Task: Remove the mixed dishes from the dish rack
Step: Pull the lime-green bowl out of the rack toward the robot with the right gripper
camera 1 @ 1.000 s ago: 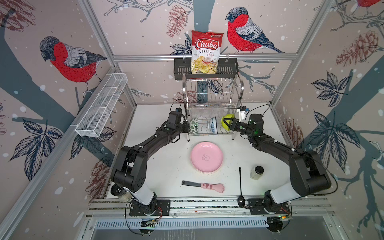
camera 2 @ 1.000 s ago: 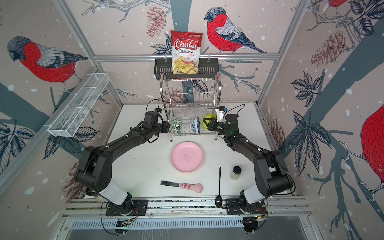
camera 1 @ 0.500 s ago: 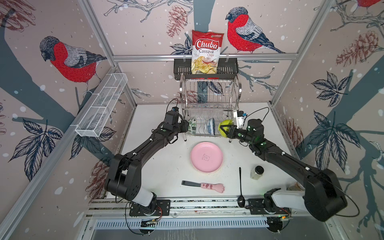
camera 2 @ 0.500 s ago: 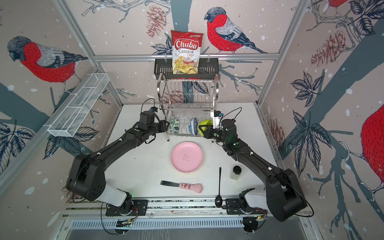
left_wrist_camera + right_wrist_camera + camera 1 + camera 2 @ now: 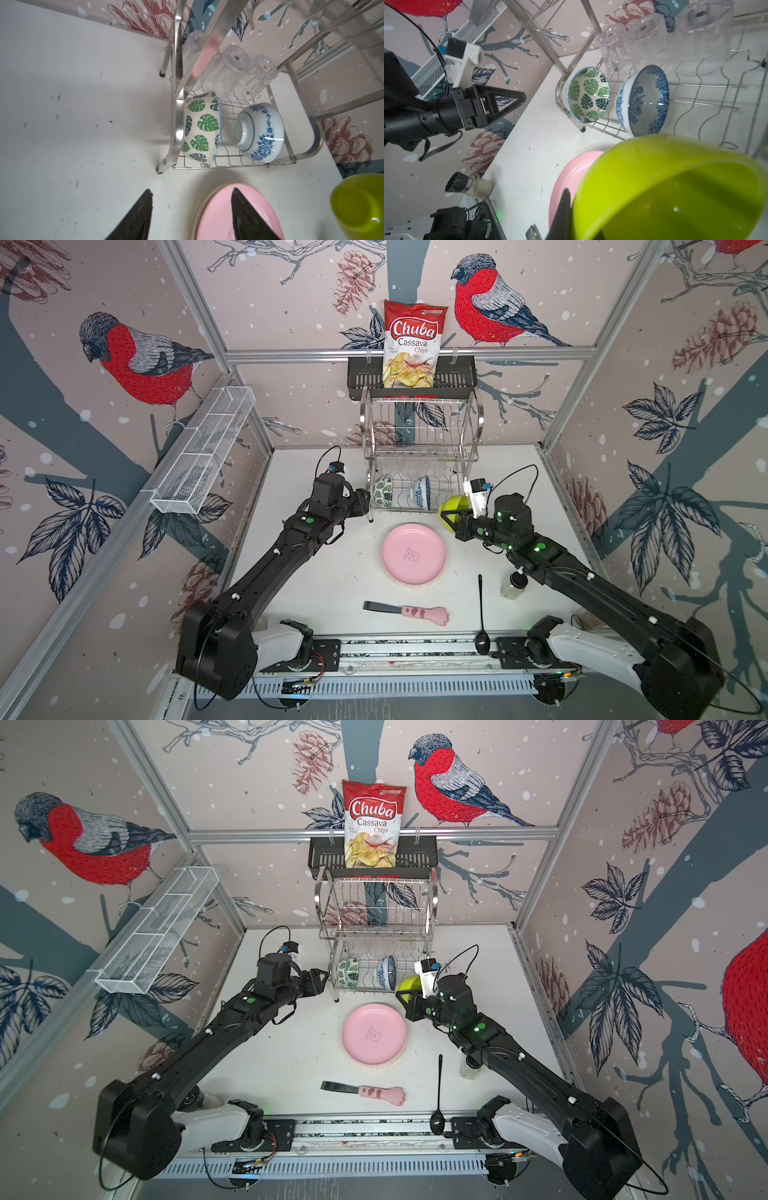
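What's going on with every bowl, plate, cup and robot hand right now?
Green-leaf ceramic bowl: on edge in the steel wire dish rack's lower tier.
Blue-and-white bowl: on edge beside it.
Three clear glasses: upside down behind the bowls.
Lime-green bowl: outside the rack, gripped at its rim.
Round pink plate: flat on the table.
Left fingers: open, holding nothing.
Right fingers: shut on the lime-green bowl.

Plate [image 5: 413,554] lies before the dish rack [image 5: 420,435]; spoon [image 5: 481,614] right of plate.
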`<state>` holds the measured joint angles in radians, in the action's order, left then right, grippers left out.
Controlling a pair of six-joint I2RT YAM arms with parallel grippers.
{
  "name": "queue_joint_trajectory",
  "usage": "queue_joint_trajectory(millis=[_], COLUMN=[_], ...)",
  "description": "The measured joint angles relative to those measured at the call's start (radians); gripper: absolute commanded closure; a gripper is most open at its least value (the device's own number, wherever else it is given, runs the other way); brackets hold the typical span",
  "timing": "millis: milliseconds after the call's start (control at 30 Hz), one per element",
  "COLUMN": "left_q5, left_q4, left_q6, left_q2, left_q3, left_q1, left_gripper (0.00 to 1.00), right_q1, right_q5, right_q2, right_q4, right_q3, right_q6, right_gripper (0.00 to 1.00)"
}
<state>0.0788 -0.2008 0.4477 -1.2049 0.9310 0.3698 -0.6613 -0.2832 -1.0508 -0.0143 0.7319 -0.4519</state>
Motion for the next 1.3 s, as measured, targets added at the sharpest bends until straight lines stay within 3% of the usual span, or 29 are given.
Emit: queue_joint_trajectory(millis=[300,467,667,967,1300], left_q5=[0.088,0.168,0.288,0.401,0.39], left_q4=[-0.204,-0.318,-0.405,-0.532,-0.624], left_q6=[-0.046,-0.09,-0.13,-0.194,-0.217], left_q2=[0.05,0.004,-0.045,-0.063,-0.034], left_q3=[0.111,0.187,0.23,0.236,0.16], left_q1=[0.007,0.063,0.111,0.116,0.169], left_gripper=[0.05,0.04,0.04,0.04,0.07], right_q1=[-0.348,-0.544,-0.69,-0.799,-0.781], right_q5=[0.213,0.36,0.492,0.598,0.615], right_q2=[-0.118,-0.267,-0.447,-0.618,-0.631], right_q4=[0.255,0.39,0.541,0.677,0.729], right_q3=[0.156,0.319,0.489,0.613,0.652], right_q6=[0.117,0.188,0.266,0.35,0.414], right_gripper=[0.96,0.98,0.99,1.0,1.0])
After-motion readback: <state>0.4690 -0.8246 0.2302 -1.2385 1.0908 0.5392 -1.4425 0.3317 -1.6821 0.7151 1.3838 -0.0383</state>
